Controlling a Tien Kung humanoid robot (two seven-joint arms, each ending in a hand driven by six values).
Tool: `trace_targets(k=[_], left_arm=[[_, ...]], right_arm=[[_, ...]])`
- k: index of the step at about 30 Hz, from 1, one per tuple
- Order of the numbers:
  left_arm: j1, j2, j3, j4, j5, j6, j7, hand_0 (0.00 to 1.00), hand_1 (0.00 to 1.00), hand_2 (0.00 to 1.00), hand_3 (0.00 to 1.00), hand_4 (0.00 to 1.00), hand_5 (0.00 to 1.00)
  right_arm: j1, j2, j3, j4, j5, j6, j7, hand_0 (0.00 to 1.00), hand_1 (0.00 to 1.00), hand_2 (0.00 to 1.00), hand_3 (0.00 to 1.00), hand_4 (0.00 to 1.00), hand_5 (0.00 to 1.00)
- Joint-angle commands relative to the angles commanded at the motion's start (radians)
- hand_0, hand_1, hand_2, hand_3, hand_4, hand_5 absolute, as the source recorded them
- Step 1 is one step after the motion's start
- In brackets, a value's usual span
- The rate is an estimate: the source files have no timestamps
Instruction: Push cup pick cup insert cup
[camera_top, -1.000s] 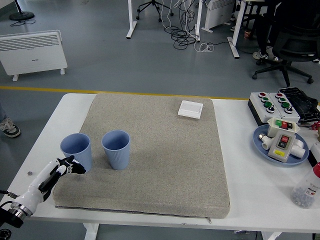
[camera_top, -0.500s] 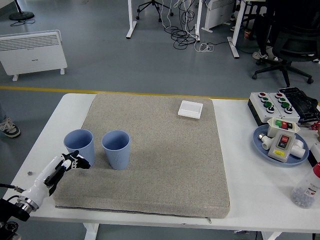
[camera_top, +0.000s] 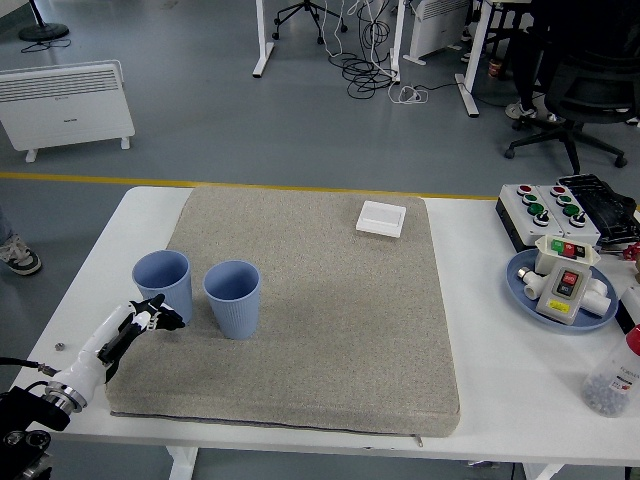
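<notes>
1. The left arm (camera_top: 85, 362) has a slim white shell along the forearm, with a black strip on its lower right side.
2. The left hand (camera_top: 150, 314) is small, with black fingers and some white parts at the knuckles.
3. At the end of the forearm away from the hand there is a metal ring of silver colour, like a collar.
4. Behind this ring the arm becomes black and thicker, with round joint housings at the lower left corner.
5. A thin black cable goes from the picture's left edge to the silver ring.
</notes>
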Motion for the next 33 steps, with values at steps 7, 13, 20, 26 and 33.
trace_targets(k=[7, 13, 20, 26, 33], left_arm=[[-0.019, -0.001, 0.028, 0.018, -0.011, -0.003, 0.000, 0.684, 0.587, 0.526, 0.466, 0.599, 0.998], [-0.058, -0.005, 0.058, 0.051, -0.026, -0.004, -0.003, 0.698, 0.593, 0.527, 0.467, 0.597, 0.998], [-0.100, -0.001, 0.085, 0.082, -0.035, -0.002, -0.007, 0.704, 0.595, 0.529, 0.469, 0.597, 0.998], [-0.136, 0.004, 0.112, 0.115, -0.047, -0.003, -0.008, 0.706, 0.598, 0.532, 0.469, 0.594, 0.998], [-0.179, -0.003, 0.148, 0.169, -0.062, 0.004, -0.023, 0.722, 0.598, 0.532, 0.470, 0.588, 0.998]], right_arm=[[-0.002, 0.001, -0.006, 0.000, 0.005, 0.001, 0.001, 0.676, 0.591, 0.602, 0.577, 0.097, 0.571], [-0.003, 0.002, -0.009, 0.000, 0.006, 0.002, 0.001, 0.676, 0.590, 0.601, 0.577, 0.097, 0.571], [-0.002, 0.002, -0.012, 0.000, 0.008, 0.002, 0.001, 0.676, 0.590, 0.602, 0.577, 0.097, 0.572], [0.001, 0.001, -0.014, 0.000, 0.011, 0.003, 0.001, 0.676, 0.591, 0.601, 0.577, 0.097, 0.573], [0.003, 0.002, -0.015, 0.000, 0.006, 0.004, 0.000, 0.676, 0.591, 0.600, 0.577, 0.097, 0.571]])
